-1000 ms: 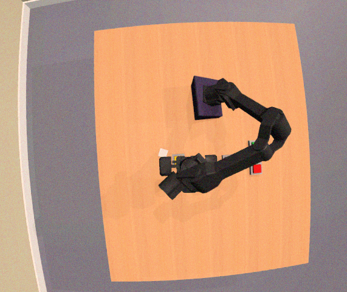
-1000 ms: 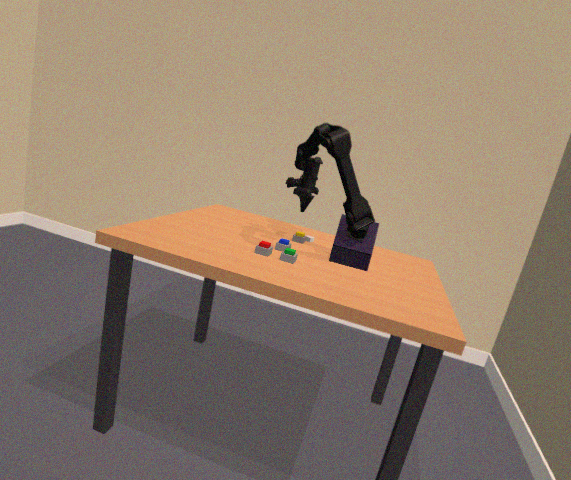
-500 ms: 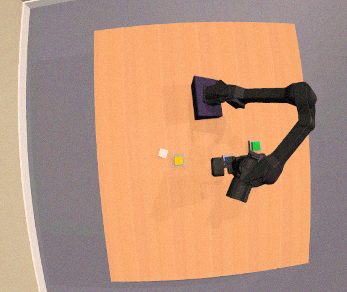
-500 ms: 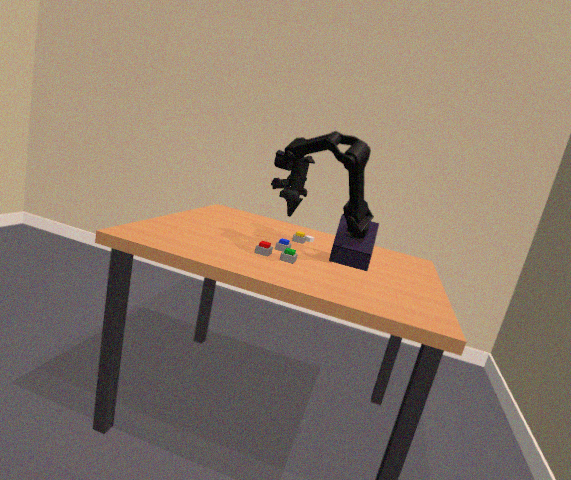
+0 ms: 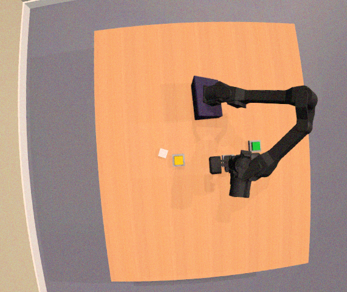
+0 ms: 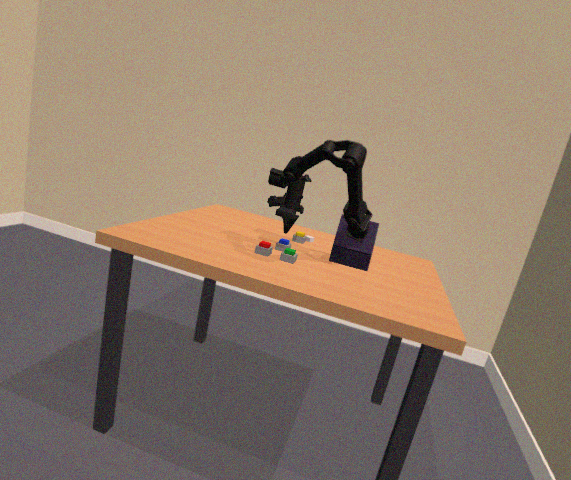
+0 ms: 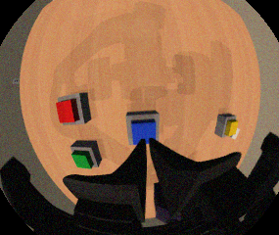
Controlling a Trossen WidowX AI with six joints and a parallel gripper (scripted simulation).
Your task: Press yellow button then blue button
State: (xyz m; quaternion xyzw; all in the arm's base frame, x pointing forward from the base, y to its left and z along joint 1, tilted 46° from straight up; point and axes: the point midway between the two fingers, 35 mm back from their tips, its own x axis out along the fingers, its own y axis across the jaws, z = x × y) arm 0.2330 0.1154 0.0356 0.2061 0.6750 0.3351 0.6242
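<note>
The yellow button (image 5: 178,160) (image 6: 300,234) (image 7: 231,127) sits in its grey housing, its cap standing up. The blue button (image 6: 283,241) (image 7: 144,131) stands in its grey housing with its cap raised; in the top view the arm hides nearly all of it. My gripper (image 6: 287,230) (image 7: 147,142) is shut, with nothing between its fingertips. The tips point down above the blue button, with a gap between them and the cap in the exterior view. In the wrist view the tips overlap the near edge of the blue cap.
The red button (image 6: 264,244) (image 7: 67,111) and the green button (image 5: 256,146) (image 6: 289,252) (image 7: 82,160) stand on the side of the blue button away from the yellow one. A white block (image 5: 163,152) (image 6: 310,238) lies close beside the yellow button. The dark arm base (image 5: 209,111) (image 6: 350,253) stands on the table.
</note>
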